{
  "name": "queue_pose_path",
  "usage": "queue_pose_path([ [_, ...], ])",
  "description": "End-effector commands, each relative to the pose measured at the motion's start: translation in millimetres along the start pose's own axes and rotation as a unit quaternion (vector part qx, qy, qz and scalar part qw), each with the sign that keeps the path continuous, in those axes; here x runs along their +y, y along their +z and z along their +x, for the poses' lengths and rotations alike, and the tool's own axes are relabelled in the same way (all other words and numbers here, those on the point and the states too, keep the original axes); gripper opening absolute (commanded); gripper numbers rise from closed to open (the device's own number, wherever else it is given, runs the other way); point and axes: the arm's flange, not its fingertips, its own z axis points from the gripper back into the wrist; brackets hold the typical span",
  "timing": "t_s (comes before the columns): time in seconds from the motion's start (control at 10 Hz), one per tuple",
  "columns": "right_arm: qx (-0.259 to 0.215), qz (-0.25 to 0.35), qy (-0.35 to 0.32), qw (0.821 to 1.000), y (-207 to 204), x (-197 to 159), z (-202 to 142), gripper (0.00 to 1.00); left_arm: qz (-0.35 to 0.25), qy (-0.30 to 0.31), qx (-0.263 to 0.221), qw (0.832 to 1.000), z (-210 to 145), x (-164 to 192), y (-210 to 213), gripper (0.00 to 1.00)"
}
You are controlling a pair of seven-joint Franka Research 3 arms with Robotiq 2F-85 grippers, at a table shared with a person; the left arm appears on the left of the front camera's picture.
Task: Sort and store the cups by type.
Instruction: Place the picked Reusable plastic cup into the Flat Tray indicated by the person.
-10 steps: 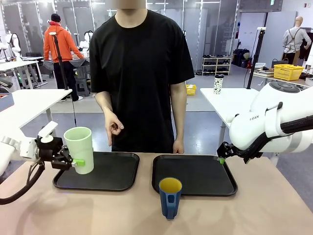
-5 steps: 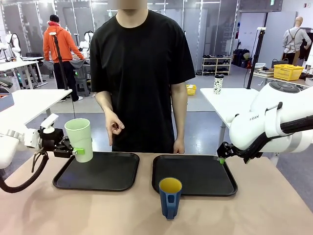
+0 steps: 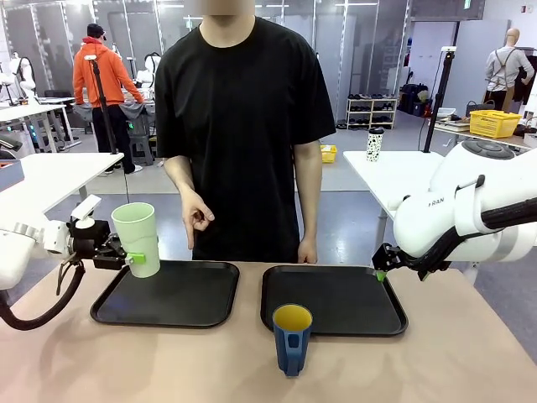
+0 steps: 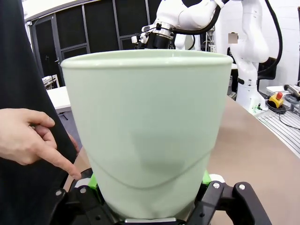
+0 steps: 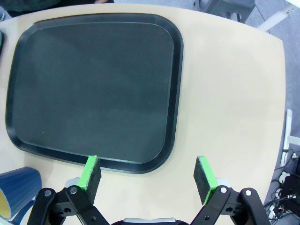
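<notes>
Front view: left pincer [image 3: 137,259], clamping pale green tumbler [image 3: 137,231], is holding still over left black tray's [image 3: 180,294] left edge; right pincer [image 5: 150,172] is hanging open.

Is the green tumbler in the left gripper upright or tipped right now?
Upright: the pale green tumbler has its open rim on top, narrower base down, with the left gripper shut on it near the base.

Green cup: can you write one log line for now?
left gripper: shut on green cup, at left tray corner | right gripper: open | blue mug: on table
</notes>
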Motion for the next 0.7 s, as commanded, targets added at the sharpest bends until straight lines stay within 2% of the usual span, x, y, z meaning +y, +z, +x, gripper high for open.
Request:
queue_pose_path([
  [0.0, 0.000, 0.001, -0.002, 1.000, -0.6, -0.7, -0.5, 1.00, -0.001, -0.002, 0.003, 1.000, 4.0, -3.1, -1.1, 0.82],
  [0.2, 0.000, 0.001, -0.002, 1.000, -0.6, -0.7, -0.5, 1.00, -0.013, -0.008, -0.003, 1.000, -7.8, 4.7, 0.5, 0.82],
  [0.3, 0.000, 0.001, -0.002, 1.000, -0.6, -0.7, -0.5, 1.00, -0.015, -0.017, 0.025, 0.999, -16.8, 9.0, 2.1, 0.82],
  [0.4, 0.000, 0.001, -0.002, 1.000, -0.6, -0.7, -0.5, 1.00, -0.027, -0.024, -0.001, 0.999, -24.7, 14.0, 3.3, 0.82],
  [0.6, 0.000, 0.001, -0.002, 1.000, -0.6, -0.7, -0.5, 1.00, -0.039, -0.034, 0.008, 0.999, -38.5, 22.2, 5.7, 0.82],
])
